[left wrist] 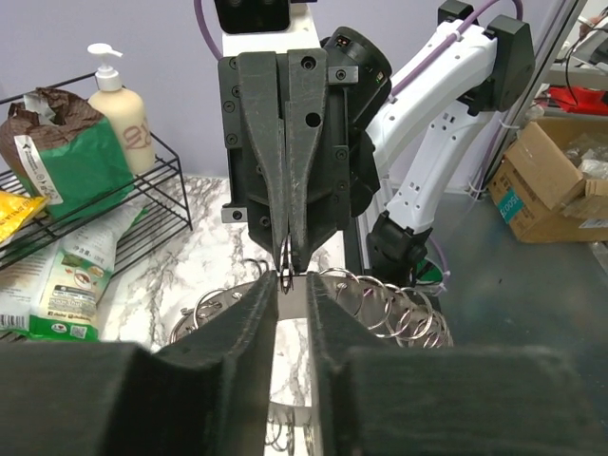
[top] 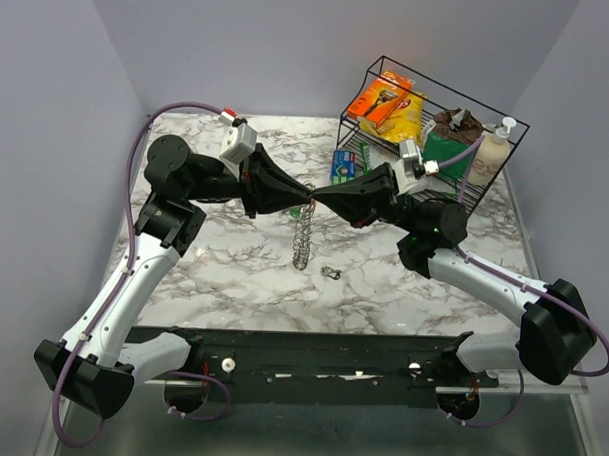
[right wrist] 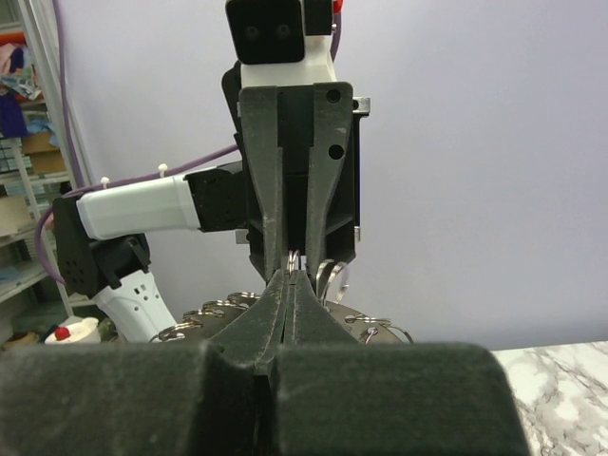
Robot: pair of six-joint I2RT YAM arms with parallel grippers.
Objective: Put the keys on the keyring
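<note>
Both arms meet tip to tip above the middle of the marble table (top: 223,270).

Right gripper (top: 319,201): jaws fully closed. The tips sit at the top of the keyring (top: 303,238) and appear to pinch its wire.

Left gripper (top: 305,198): jaws stand a narrow gap apart, facing the right gripper's tips and almost touching them. A pale strip shows in the gap in the left wrist view. I cannot tell whether that is a key or the table behind, nor whether anything is gripped.

Keyring: off the table, hanging straight down from the meeting point as an open metal hoop strung with small silver rings.

One loose silver key (top: 331,274) lies flat on the table, near the hanging hoop's lower end and to its right.

A wire rack (top: 444,87) with packets and a pump bottle stands at the far right corner.
</note>
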